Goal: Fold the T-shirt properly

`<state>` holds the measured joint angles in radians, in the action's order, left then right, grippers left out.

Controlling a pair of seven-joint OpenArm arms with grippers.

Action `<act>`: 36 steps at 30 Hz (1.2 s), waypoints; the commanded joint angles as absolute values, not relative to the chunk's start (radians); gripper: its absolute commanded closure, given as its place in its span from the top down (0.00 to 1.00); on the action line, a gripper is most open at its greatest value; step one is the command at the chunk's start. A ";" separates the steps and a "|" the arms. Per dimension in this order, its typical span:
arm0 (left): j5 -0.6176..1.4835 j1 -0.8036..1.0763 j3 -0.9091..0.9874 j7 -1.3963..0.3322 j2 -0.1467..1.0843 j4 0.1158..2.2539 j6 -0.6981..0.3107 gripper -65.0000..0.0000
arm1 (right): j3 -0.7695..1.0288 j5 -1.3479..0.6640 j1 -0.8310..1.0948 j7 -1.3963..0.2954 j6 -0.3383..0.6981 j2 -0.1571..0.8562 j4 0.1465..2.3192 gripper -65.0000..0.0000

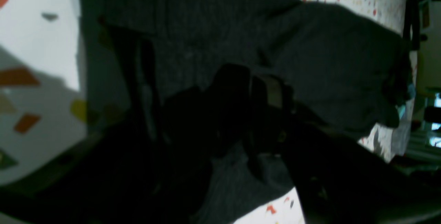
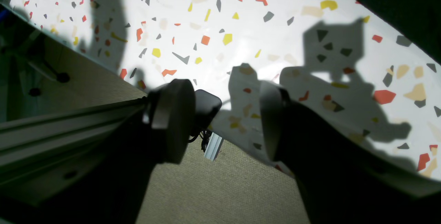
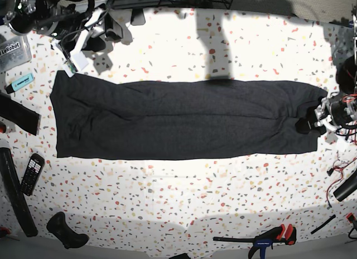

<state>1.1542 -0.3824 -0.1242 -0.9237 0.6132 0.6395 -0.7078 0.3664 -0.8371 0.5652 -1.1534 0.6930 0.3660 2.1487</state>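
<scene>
The T-shirt (image 3: 178, 119) lies as a long dark band across the speckled table, plain side up. In the left wrist view the T-shirt (image 1: 327, 55) fills most of the frame. My left gripper (image 3: 309, 119) sits at the band's right end, with its dark fingers (image 1: 272, 93) low over the cloth. The jaws look apart, and I see no fabric pinched between them. My right gripper (image 2: 224, 120) hovers open and empty at the table's far left edge, well away from the shirt. Its arm (image 3: 83, 24) shows at the top left of the base view.
Black straps (image 3: 19, 116) lie off the shirt's left end, with a remote (image 3: 32, 172) and a turquoise marker (image 3: 21, 82). A black handle-like thing (image 3: 64, 230) and a clamp (image 3: 268, 239) sit along the front edge. Cables (image 3: 337, 169) lie at the right.
</scene>
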 commanded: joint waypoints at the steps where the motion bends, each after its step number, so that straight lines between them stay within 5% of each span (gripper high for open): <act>1: 1.127 -0.384 -0.124 -0.966 0.641 0.643 -0.698 0.46 | 0.373 -0.850 0.565 -1.137 0.698 0.376 2.168 0.51; 5: 1.127 -0.381 -0.124 -0.970 0.646 0.643 -0.698 0.42 | 0.373 -0.850 0.565 -1.129 0.698 0.376 2.168 0.51; 13: 1.127 -0.383 -0.124 -0.920 0.646 0.643 -0.698 0.00 | 0.373 -0.850 0.565 -1.129 0.698 0.376 2.168 0.51; 36: 1.336 -0.416 0.106 -1.240 0.646 0.804 -0.698 0.00 | 0.373 -0.849 0.565 -1.123 0.698 0.376 2.168 0.51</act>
<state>1.3033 -0.3893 0.0986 -1.2419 0.6228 0.7883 -0.6888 0.3664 -0.8368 0.5652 -1.1416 0.6930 0.3656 2.1487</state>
